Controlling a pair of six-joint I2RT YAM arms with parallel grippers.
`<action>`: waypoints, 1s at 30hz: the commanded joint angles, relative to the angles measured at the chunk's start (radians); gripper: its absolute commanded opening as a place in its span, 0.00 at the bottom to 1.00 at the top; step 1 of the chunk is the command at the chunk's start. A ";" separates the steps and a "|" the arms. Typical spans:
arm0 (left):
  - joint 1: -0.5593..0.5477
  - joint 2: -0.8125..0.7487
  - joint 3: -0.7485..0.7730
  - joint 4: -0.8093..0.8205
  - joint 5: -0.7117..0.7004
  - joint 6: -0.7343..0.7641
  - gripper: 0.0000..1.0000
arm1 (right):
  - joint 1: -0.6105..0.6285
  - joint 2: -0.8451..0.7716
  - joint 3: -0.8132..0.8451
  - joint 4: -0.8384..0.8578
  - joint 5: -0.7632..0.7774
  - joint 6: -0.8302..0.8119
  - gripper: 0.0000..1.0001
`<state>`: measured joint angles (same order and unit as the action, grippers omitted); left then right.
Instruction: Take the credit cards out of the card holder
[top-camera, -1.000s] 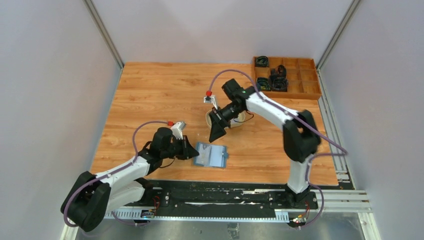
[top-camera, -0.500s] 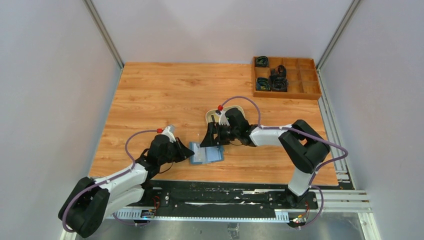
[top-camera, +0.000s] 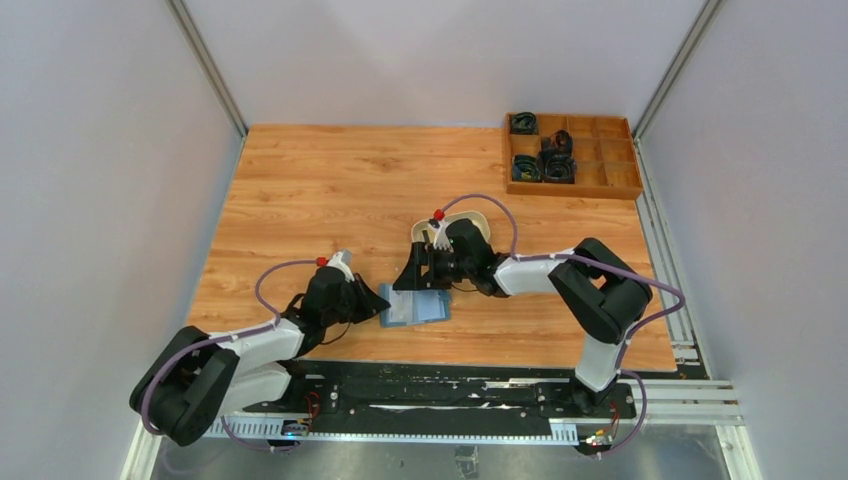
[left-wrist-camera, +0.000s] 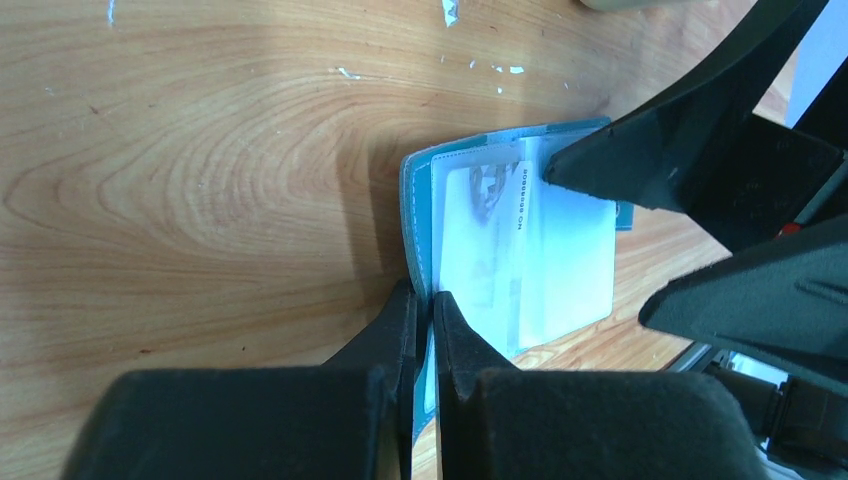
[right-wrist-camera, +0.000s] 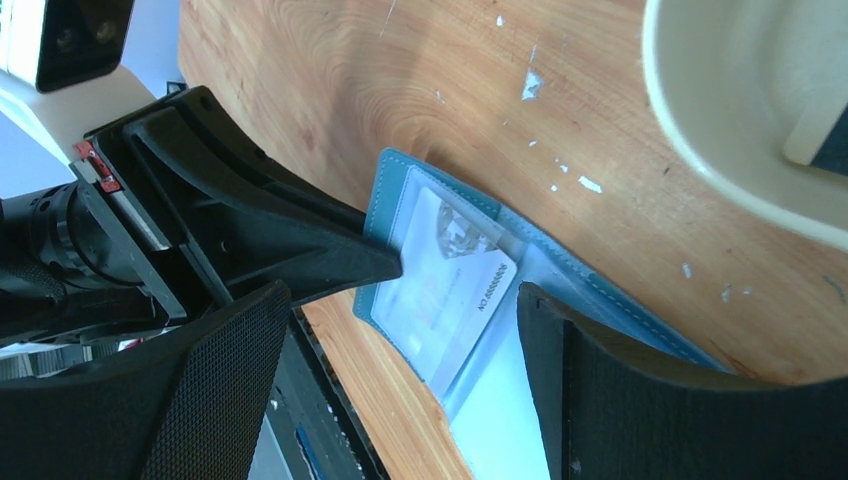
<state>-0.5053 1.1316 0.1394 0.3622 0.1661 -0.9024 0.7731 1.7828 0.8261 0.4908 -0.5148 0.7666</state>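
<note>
Left gripper (left-wrist-camera: 425, 330) was clamped on the holder (left-wrist-camera: 415, 200) edge. Right gripper (right-wrist-camera: 400, 290) was open, straddling 1 card (right-wrist-camera: 440, 270) sleeved just ahead. Risk: it pinches sleeve too, and the holder drags out of the left's thin grip.

From above, the wallet (top-camera: 418, 310) shows only as a blue patch. The left hand (top-camera: 378, 303) covers its left edge, the right hand (top-camera: 418, 286) covers its far edge, and its slots are too small to tell. The tray (top-camera: 480, 216) lies mostly behind the right arm (top-camera: 540, 272). What fills the bin (top-camera: 575, 190) is too small to name.

In the left wrist view the wallet's near edge is hidden between the fingers (left-wrist-camera: 398, 328), and its right end is partly hidden behind the right hand. The print on the card (left-wrist-camera: 485, 235) is blurred.

In the right wrist view the wallet runs under a finger and off the bottom edge. The right edge cuts off the tray and a tan-and-dark piece (right-wrist-camera: 815, 133) in it.
</note>
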 joint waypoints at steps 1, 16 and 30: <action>0.007 0.056 -0.029 -0.114 -0.131 0.049 0.00 | 0.036 -0.033 0.000 -0.023 0.007 -0.006 0.87; 0.007 0.091 -0.041 -0.114 -0.160 0.048 0.00 | 0.071 -0.056 -0.167 -0.029 0.161 0.098 0.87; -0.045 0.160 -0.044 -0.112 -0.229 0.025 0.00 | 0.088 0.049 -0.231 0.219 0.121 0.411 0.86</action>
<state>-0.5274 1.2240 0.1440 0.4706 0.0864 -0.9215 0.8417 1.7634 0.6693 0.6918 -0.4179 1.0271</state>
